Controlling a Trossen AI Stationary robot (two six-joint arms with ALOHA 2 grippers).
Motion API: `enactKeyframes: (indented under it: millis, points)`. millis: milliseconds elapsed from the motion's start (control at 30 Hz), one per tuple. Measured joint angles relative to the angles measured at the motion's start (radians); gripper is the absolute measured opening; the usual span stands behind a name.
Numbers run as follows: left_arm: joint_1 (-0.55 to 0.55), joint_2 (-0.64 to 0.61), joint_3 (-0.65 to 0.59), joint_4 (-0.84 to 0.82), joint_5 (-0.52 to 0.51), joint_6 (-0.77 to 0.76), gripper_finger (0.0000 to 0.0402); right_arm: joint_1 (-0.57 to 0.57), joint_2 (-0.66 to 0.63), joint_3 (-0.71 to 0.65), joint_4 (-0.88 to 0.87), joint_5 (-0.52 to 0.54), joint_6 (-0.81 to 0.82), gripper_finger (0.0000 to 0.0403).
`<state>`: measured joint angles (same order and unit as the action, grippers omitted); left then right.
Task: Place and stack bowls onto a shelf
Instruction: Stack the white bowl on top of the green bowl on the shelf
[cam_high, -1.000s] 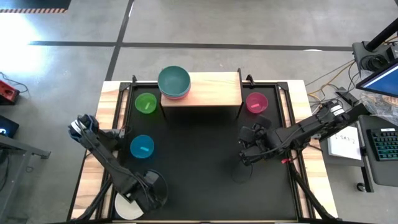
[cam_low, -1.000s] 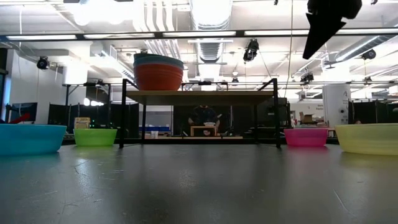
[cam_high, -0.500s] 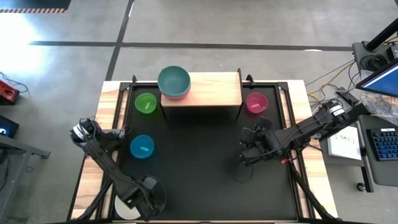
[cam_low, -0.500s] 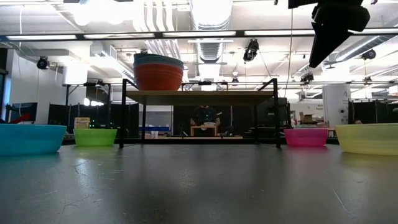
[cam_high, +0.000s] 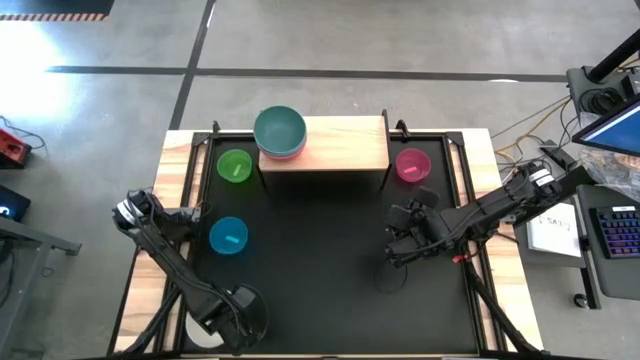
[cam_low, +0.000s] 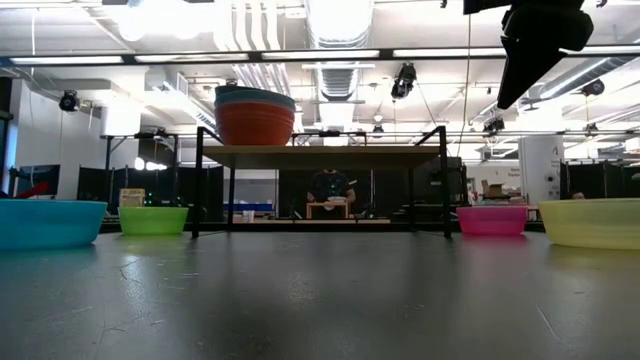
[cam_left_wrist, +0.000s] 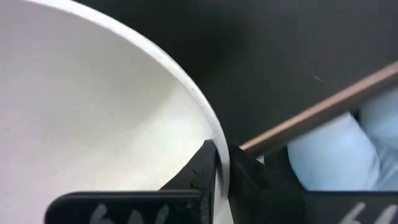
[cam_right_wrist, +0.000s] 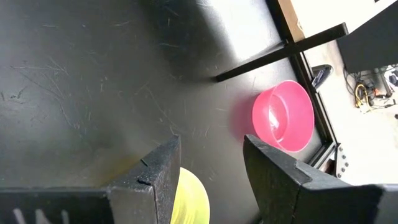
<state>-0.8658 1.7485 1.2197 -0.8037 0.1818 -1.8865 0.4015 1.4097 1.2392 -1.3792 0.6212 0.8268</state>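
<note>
Left gripper sits at the table's 7 o'clock corner in the high view, at the near left edge. Wrist view: its two dark fingers are pinched nearly together on the rim of the cream white round plastic bowl, one inside the wall, one outside. From above, this bowl is almost wholly hidden under the arm; only a pale sliver shows at the picture's lower edge.

Right gripper hangs above the black tabletop at roughly 3 o'clock from table centre, fingers spread wide with nothing between them. In its wrist view the yellow round plastic bowl lies below the gap, cut off by the frame. In the high view the arm covers this bowl; the low view shows it on the table at far right.

The small light-wood shelf on thin black legs stands at 12 o'clock. On its left end sits a nested stack: teal bowl uppermost, red bowl lowest. The layers between show only as thin rims; their colours are hard to separate.

On the tabletop: green small bowl just left of the shelf, at 10 o'clock; blue small bowl at 9 o'clock; pink small bowl just right of the shelf, at 2 o'clock.
</note>
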Motion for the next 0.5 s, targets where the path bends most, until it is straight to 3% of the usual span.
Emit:
enactKeyframes:
  millis: [233,367,500]
  points:
    - [0.007,0.0,0.091,0.009,-0.028,0.241,0.0,0.0,0.0,0.0,0.0,0.0,-0.008,0.0164]
    - [0.012,0.0,0.166,-0.019,-0.136,0.465,0.0001,0.0,0.0,0.0,0.0,0.0,-0.012,0.0164]
    - [0.031,0.0,0.241,-0.162,-0.237,0.603,0.0001,0.0,0.0,0.0,0.0,0.0,-0.012,0.0164]
